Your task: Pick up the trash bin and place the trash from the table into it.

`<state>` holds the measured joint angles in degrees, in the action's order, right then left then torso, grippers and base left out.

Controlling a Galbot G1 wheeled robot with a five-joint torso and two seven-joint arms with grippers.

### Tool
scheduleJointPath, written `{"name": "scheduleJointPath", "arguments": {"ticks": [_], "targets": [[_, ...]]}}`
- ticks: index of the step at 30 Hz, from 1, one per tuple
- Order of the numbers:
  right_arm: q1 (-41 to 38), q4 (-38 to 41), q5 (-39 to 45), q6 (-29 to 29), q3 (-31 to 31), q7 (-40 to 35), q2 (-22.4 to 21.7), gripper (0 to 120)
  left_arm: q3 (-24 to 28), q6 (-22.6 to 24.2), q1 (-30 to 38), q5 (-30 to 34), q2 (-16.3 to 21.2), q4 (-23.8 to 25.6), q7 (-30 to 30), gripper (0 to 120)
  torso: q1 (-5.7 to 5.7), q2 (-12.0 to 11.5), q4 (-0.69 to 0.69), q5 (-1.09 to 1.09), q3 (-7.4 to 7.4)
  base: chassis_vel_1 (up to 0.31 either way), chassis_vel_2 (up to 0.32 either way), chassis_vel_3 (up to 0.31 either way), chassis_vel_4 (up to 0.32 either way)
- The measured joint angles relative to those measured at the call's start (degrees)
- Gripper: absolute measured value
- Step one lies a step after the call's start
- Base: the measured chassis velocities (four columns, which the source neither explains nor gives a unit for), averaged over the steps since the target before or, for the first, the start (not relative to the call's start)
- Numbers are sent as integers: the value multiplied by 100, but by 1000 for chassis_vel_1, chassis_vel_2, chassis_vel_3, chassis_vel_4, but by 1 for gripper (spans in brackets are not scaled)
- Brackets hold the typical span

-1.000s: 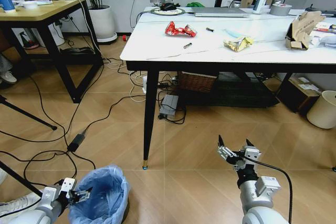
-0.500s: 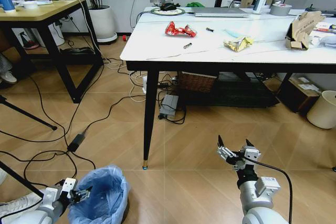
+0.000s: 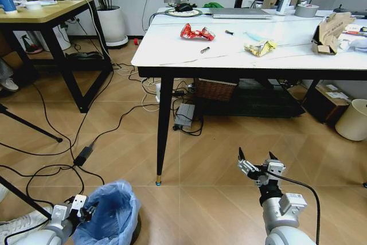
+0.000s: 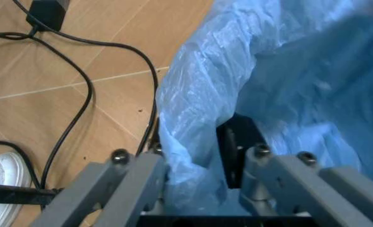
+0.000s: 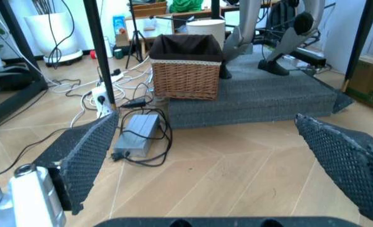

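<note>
Reaching low at the floor, the left gripper [image 3: 86,210] straddles the rim of the trash bin [image 3: 112,213], one finger [image 4: 133,177] outside and the other inside its blue bag, though a firm pinch is hard to confirm. The right gripper [image 3: 256,164] hovers over the wooden floor with jaws spread wide, holding nothing. Up on the table [image 3: 172,55], the trash lies scattered: a red wrapper [image 3: 196,32] and a yellow wrapper [image 3: 260,47].

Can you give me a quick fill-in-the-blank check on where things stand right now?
1. The left gripper straddles the rim of the ____.
2. The right gripper hangs above the floor, its fingers ____.
3. The red wrapper lies on the ____.

Missing words: trash bin; open; table.
</note>
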<state>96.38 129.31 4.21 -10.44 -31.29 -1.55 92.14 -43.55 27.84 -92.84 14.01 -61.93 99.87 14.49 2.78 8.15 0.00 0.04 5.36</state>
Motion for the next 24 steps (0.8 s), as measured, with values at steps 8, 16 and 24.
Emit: {"name": "scheduleJointPath", "arguments": {"ticks": [8, 16, 24], "targets": [[1, -15, 1, -1, -2, 2, 0, 100, 46, 56, 8, 27, -33, 76, -118, 0, 0, 0, 0, -5, 0, 0, 0, 0, 0], [71, -6, -4, -3, -41, -7, 0, 100, 101, 165, -81, 187, -96, 433, -374, 0, 0, 0, -1, -8, 1, 0, 0, 0, 0], [133, 33, -8, -22, -72, -20, 0, 100, 34, 342, -319, 417, -114, 1004, -754, 0, 0, 0, 0, -5, 1, 0, 0, 0, 0]]}}
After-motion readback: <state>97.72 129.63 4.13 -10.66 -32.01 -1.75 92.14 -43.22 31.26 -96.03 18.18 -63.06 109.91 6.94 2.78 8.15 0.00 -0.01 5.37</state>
